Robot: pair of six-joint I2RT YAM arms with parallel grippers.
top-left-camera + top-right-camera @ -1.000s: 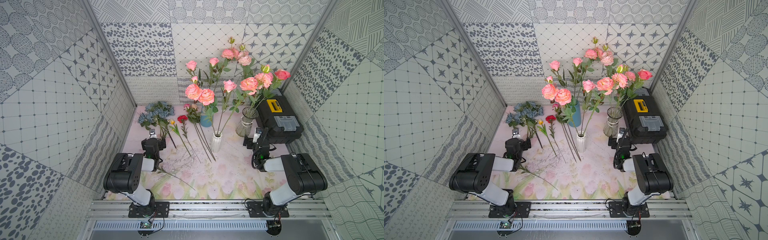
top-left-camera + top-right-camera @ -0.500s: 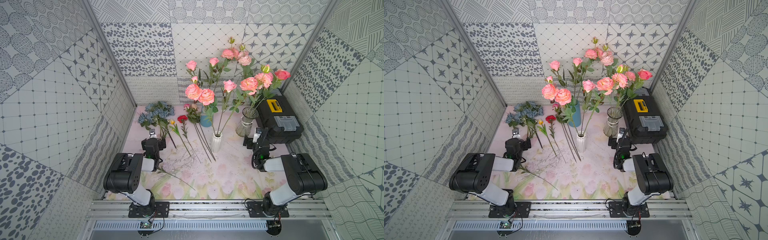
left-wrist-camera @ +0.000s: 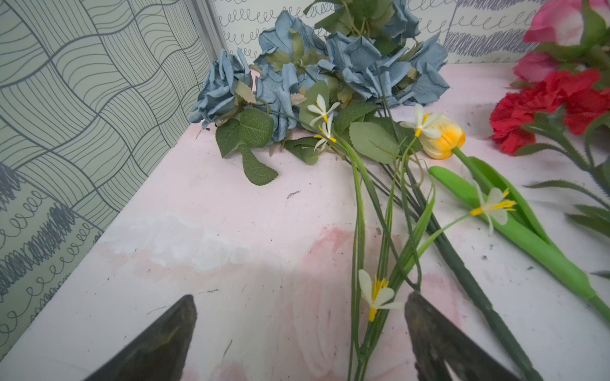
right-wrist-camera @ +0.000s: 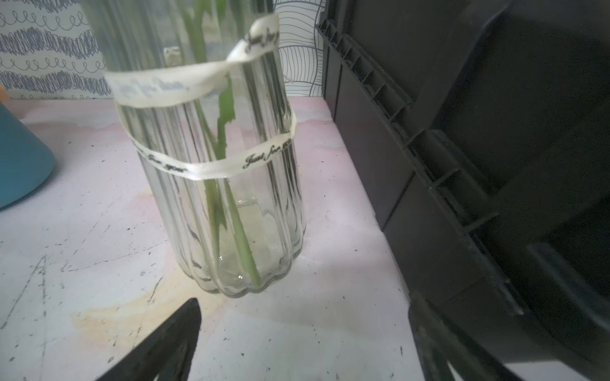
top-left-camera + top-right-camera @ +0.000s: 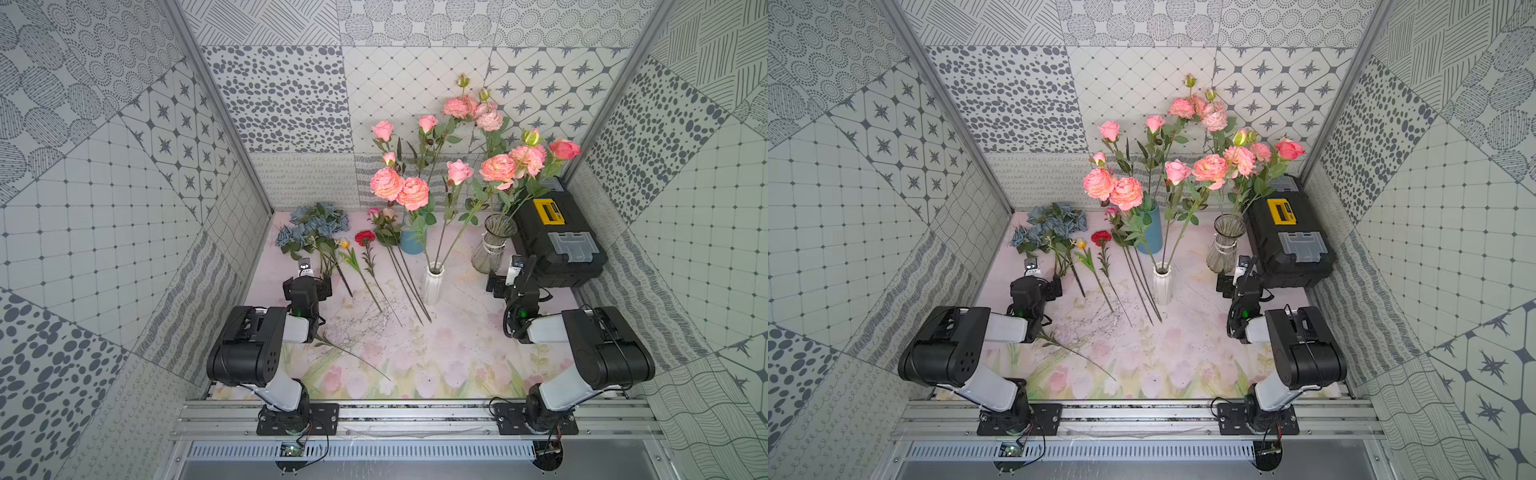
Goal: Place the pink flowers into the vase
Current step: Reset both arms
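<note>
Black and gaping wide, the left claw point(image 3: 300, 297) and right claw point(image 4: 303, 305) hold nothing. Between them in a top view, the loose pink flowers point(image 5: 385, 224) lie flat at three o'clock from the left claw, stems nearest, heads far toward eleven. The white vase point(image 5: 432, 284) likely blocks the right claw's nine o'clock reach.

On the desk point(image 5: 457, 345), the hydrangea bunch point(image 5: 316, 226) lies far left. Rightward come the tulip point(image 5: 351, 257), the carnation point(image 5: 365, 237) and the lying roses point(image 5: 386, 226). Next stands the middle vase point(image 5: 432, 284), with the rear vase point(image 5: 409, 245) behind it to the left. The glass vase point(image 5: 490, 249) is just beside the toolbox point(image 5: 557, 245), far right. The left tool point(image 3: 298, 310) sits before the hydrangea stems, the right tool point(image 4: 303, 310) before the glass vase.
</note>
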